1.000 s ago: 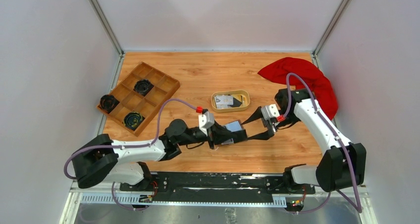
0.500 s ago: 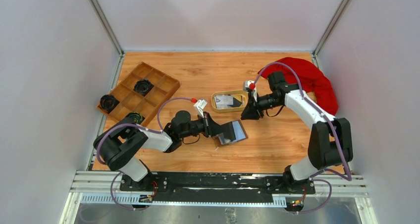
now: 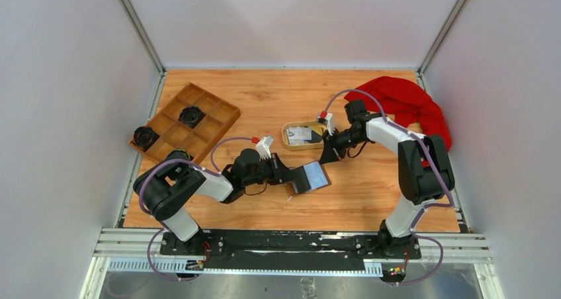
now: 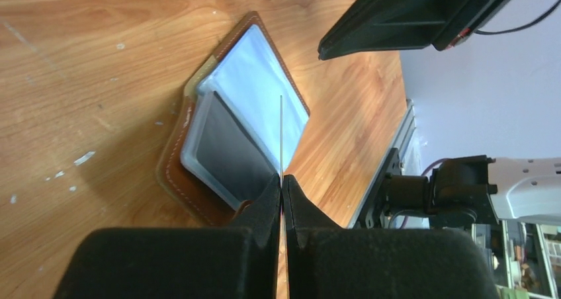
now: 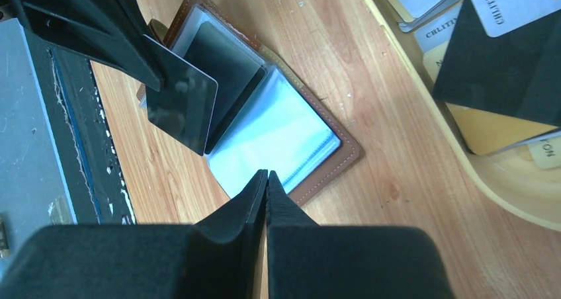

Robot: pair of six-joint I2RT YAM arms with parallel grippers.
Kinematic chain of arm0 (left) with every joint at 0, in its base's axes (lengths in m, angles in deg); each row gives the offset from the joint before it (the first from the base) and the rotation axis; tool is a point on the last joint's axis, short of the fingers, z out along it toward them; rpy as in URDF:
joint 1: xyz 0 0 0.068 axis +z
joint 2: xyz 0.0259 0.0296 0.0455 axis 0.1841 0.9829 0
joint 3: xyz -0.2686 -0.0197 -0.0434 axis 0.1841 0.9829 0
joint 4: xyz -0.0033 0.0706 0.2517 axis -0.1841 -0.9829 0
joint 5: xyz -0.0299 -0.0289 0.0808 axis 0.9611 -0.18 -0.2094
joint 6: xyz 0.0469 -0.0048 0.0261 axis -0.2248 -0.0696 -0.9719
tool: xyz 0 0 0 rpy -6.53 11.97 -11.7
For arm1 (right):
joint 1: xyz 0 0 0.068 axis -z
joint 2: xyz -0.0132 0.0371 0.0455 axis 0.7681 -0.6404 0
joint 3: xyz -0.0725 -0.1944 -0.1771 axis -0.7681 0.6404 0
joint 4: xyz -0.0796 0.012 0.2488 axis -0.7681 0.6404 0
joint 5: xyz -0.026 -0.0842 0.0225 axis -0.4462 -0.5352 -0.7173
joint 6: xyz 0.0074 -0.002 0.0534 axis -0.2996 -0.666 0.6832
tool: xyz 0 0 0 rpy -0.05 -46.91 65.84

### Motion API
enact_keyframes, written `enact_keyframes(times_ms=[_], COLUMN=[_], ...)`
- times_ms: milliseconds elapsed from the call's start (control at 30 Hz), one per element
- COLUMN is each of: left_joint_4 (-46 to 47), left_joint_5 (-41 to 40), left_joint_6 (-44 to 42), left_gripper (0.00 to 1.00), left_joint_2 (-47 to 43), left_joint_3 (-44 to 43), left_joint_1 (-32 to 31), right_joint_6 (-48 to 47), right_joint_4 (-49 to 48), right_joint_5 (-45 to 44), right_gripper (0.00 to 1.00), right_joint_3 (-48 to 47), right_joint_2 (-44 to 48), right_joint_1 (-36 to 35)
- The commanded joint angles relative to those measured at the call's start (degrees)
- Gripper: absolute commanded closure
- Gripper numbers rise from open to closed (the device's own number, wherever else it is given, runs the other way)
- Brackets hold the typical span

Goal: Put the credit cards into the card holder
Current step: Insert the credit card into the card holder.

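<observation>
Left pincer (image 4: 282,183): my fingers are pressed together on a thin dark card (image 5: 182,104). It is held above the card holder (image 3: 311,177) and shows edge-on in the left wrist view.

Right pincer (image 5: 266,180): my fingers are closed against each other with nothing between them. The tips hang over the far edge of the card holder, beside its pale open pocket.

Card holder: it lies opened out on the surface (image 3: 278,94), brown cover down, between my two pincers. One inner pocket looks dark and the other pale blue-grey.

Credit cards (image 3: 301,134): they lie stacked in the oval tan dish (image 3: 307,122), just beyond the card holder. A black card shows among whitish printed ones.
</observation>
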Motion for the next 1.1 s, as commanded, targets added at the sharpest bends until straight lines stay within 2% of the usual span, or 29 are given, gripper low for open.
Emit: enact_keyframes(times_ms=[0,233,400,633,767,1067], left_joint_4=[-2.41,-0.89,4.57,15.41,21.49,14.89], left_joint_5=[-2.39,-9.40,-12.93,-15.11,-14.50,-18.68], left_joint_6=[0.78,2.92,7.03,12.22,14.99,13.53], left_gripper=[1.00,1.00,1.00,1.00,1.00,1.00], left_joint_2=[-0.17,-3.14,-2.12,4.74,9.19,6.04], left_joint_3=[0.18,3.09,4.99,7.18,7.01,7.86], left_joint_1=[0.73,0.74,0.70,-0.02,-0.88,-2.07], right_joint_6=[1.79,2.40,8.89,21.58,26.09,25.28], right_joint_4=[-0.23,-0.40,-6.30,-17.82,-19.80,-14.80], right_joint_5=[-2.99,-4.61,-5.94,-5.24,-6.05,-11.55], right_gripper=[0.97,0.97,0.98,0.98,1.00,0.99], right_joint_3=[-1.61,-1.20,2.99,11.79,13.01,9.86], right_joint_2=[-1.21,-1.01,3.08,9.03,8.29,2.37], right_joint_1=[-2.72,-3.89,-3.60,-2.85,-2.75,-2.70])
